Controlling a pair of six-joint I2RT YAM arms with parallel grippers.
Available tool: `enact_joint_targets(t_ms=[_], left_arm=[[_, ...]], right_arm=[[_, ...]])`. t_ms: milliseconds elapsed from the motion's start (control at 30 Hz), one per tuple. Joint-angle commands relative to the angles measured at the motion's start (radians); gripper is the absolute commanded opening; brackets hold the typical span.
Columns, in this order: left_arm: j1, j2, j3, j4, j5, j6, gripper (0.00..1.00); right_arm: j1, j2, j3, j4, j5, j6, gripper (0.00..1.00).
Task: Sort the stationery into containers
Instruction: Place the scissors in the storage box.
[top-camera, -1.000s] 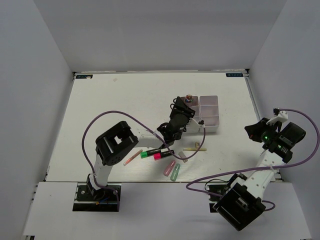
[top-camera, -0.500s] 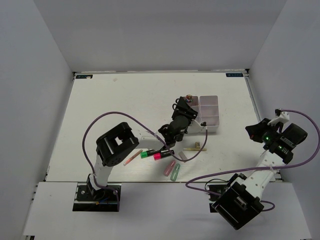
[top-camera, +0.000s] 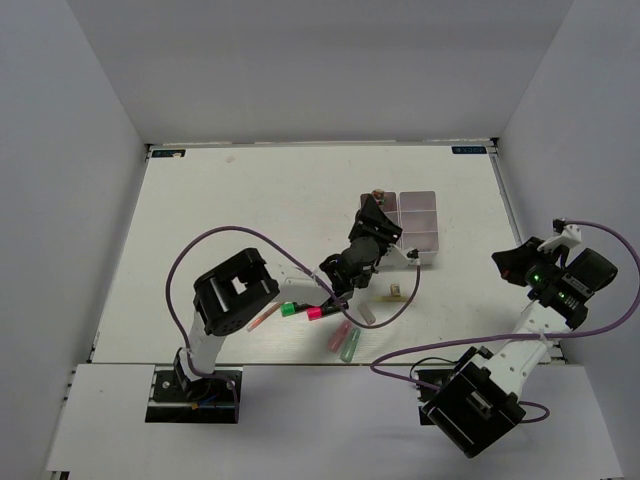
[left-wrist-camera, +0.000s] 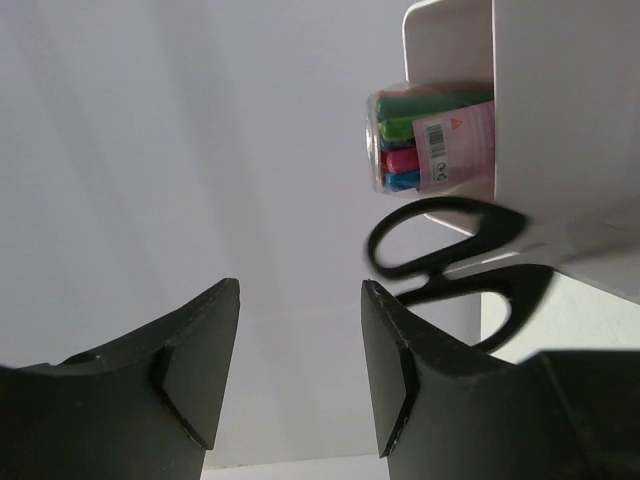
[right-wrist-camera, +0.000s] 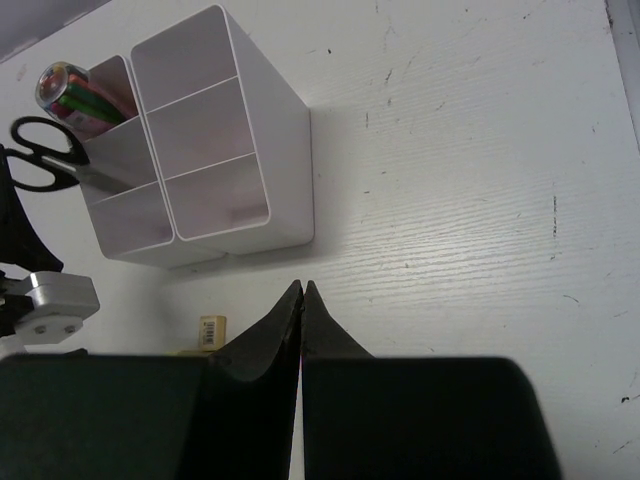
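Scissors, one pair; containers, two.

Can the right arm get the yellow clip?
Probably yes. Bare table lies between the right gripper and the clip; only a purple cable curves close by. The gripper's shut jaws must open first.

I can read no word or number anywhere. From my left wrist, the clear tube standing in the white container carries a pink label with a barcode and a small red triangle; its print is too fine. Two blue stickers at the tabletop's far corners are illegible.
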Motion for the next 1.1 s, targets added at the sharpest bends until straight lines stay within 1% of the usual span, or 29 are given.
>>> enact_joint_targets(t_ms=[0, 267, 600, 700, 733, 800, 833, 867, 900, 933, 1000, 1067], left_arm=[[-0.019, -0.062, -0.020, 0.056, -0.004, 0.024, 0.62], [-0.042, -0.074, -0.041, 0.090, -0.004, 0.040, 0.62], [-0.077, -0.086, 0.009, 0.151, -0.007, 0.080, 0.62], [-0.107, -0.094, 0.019, 0.179, 0.000, 0.105, 0.62], [-0.120, -0.093, 0.019, 0.194, 0.005, 0.109, 0.64], [-0.138, -0.090, 0.034, 0.219, 0.003, 0.129, 0.70], [-0.146, -0.088, 0.037, 0.235, -0.001, 0.142, 0.73], [-0.147, -0.088, 0.042, 0.251, -0.007, 0.145, 0.76], [-0.149, -0.087, 0.063, 0.265, -0.030, 0.148, 0.79], [-0.144, -0.087, 0.090, 0.312, -0.070, 0.151, 0.83], [-0.132, -0.099, 0.137, 0.361, -0.143, 0.143, 0.86], [-0.106, -0.128, 0.175, 0.383, -0.248, 0.140, 0.89]], right_arm=[[-0.009, -0.016, -0.008, 0.004, -0.035, 0.005, 0.00], [-0.018, -0.019, -0.010, 0.009, -0.043, 0.008, 0.00], [-0.029, -0.022, -0.011, 0.009, -0.055, 0.005, 0.00], [-0.033, -0.022, -0.013, 0.007, -0.056, 0.006, 0.00], [-0.035, -0.024, -0.013, 0.007, -0.060, 0.006, 0.00], [-0.036, -0.022, -0.013, 0.006, -0.063, 0.005, 0.00], [-0.038, -0.024, -0.013, 0.004, -0.066, 0.003, 0.04], [-0.039, -0.025, -0.013, 0.003, -0.075, 0.000, 0.11], [-0.039, -0.024, -0.013, 0.003, -0.079, -0.004, 0.35], [-0.042, -0.025, -0.011, -0.003, -0.090, -0.012, 0.45], [-0.042, -0.022, -0.011, -0.009, -0.108, -0.023, 0.58], [-0.042, -0.019, -0.010, -0.011, -0.130, -0.035, 0.58]])
